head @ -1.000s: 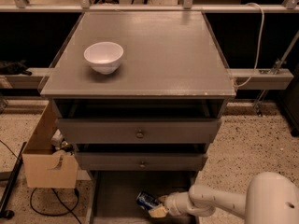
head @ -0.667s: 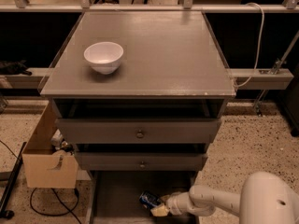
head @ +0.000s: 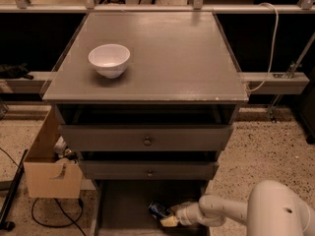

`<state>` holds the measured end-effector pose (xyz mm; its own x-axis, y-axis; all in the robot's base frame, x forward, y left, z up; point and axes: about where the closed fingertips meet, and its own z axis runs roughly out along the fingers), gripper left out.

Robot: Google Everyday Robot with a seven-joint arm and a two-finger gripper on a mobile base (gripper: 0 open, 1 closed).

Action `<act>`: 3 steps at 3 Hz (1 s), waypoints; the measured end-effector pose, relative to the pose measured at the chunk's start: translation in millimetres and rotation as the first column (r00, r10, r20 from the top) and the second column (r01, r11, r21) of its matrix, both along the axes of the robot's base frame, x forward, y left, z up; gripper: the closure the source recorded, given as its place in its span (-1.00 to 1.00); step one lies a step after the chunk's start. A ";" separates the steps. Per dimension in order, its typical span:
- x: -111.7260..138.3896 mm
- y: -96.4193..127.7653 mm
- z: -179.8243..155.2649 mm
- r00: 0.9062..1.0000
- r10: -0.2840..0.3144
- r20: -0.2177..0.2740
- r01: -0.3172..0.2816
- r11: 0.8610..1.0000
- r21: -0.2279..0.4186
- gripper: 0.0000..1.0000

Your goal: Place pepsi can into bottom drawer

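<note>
The pepsi can (head: 159, 210), blue with silver ends, lies tilted low inside the open bottom drawer (head: 123, 208), toward its right side. My gripper (head: 167, 217) reaches in from the lower right on a white arm (head: 224, 211) and is opening at the can's right end. One beige fingertip (head: 170, 222) shows just below the can. The drawer's floor to the left of the can is bare.
A white bowl (head: 109, 59) sits on the cabinet top (head: 162, 53) at the left. The two upper drawers (head: 146, 140) with round knobs overhang the bottom one. A cardboard box (head: 49, 173) and cables stand on the floor at the left.
The gripper and the can have shifted slightly to the right inside the bottom drawer. Nothing else has moved.
</note>
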<state>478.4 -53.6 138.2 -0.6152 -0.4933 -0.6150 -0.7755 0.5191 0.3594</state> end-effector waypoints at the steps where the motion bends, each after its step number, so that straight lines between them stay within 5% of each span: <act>1: 0.0 0.0 0.0 1.000 0.000 0.000 0.000 1.000 0.000 0.10; 3: -0.1 0.1 0.0 1.000 0.000 0.000 0.000 1.000 0.000 -0.83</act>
<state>478.3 -53.5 138.1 -0.6152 -0.4933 -0.6149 -0.7755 0.5190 0.3595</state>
